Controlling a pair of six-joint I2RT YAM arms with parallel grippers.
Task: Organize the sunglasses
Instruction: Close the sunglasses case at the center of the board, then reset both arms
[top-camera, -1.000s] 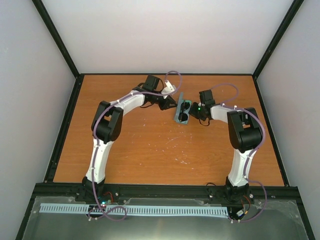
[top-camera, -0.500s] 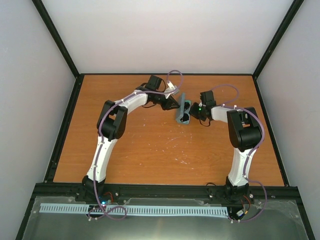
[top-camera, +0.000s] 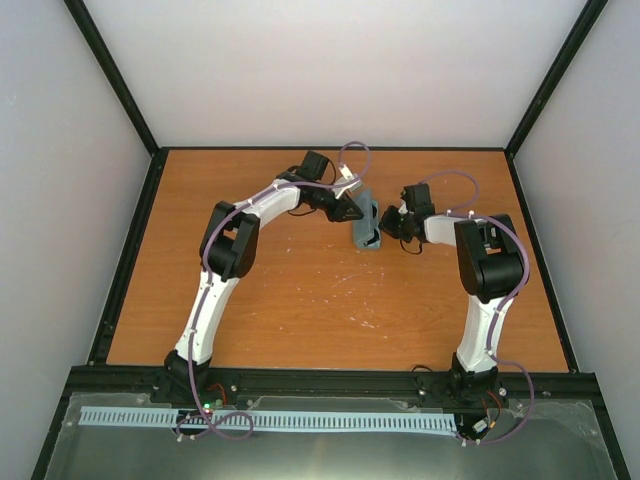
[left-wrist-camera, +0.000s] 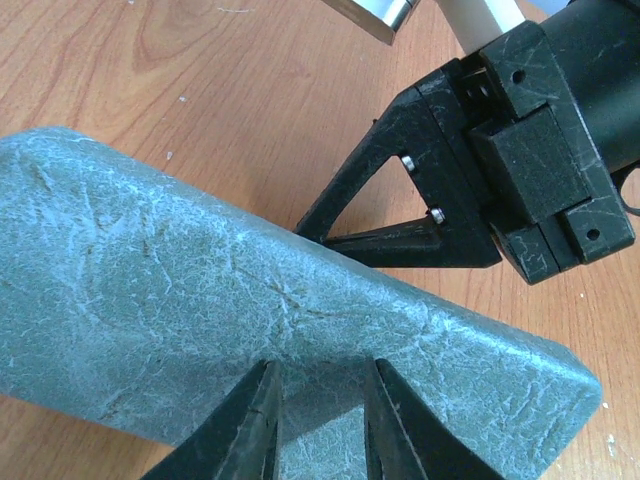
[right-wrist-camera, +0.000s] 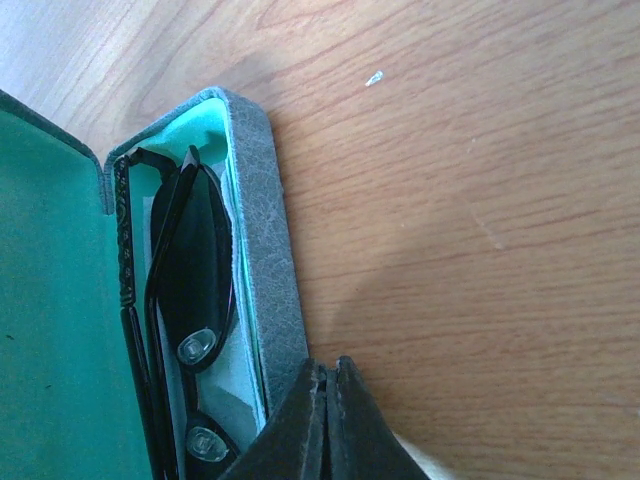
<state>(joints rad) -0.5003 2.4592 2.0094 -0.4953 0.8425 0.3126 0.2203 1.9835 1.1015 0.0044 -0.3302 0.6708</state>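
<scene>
The grey-blue case lies at the table's back middle with its lid tilted most of the way over. In the right wrist view the sunglasses lie folded inside the case, against the green lid lining. My left gripper is open, and its fingertips rest on the outside of the lid. My right gripper is shut and empty, with its tip against the case's outer wall. The sunglasses are partly hidden in the top view and fully hidden in the left wrist view.
The orange wooden table has black rails along its edges. White walls stand behind and at the sides. A pale layer shows under the sunglasses inside the case; I cannot tell if it is the cloth.
My left gripper has pushed the lid over to the right, from wide open to nearly shut. The sunglasses, seen from above before, are now partly covered. The right gripper has barely moved.
</scene>
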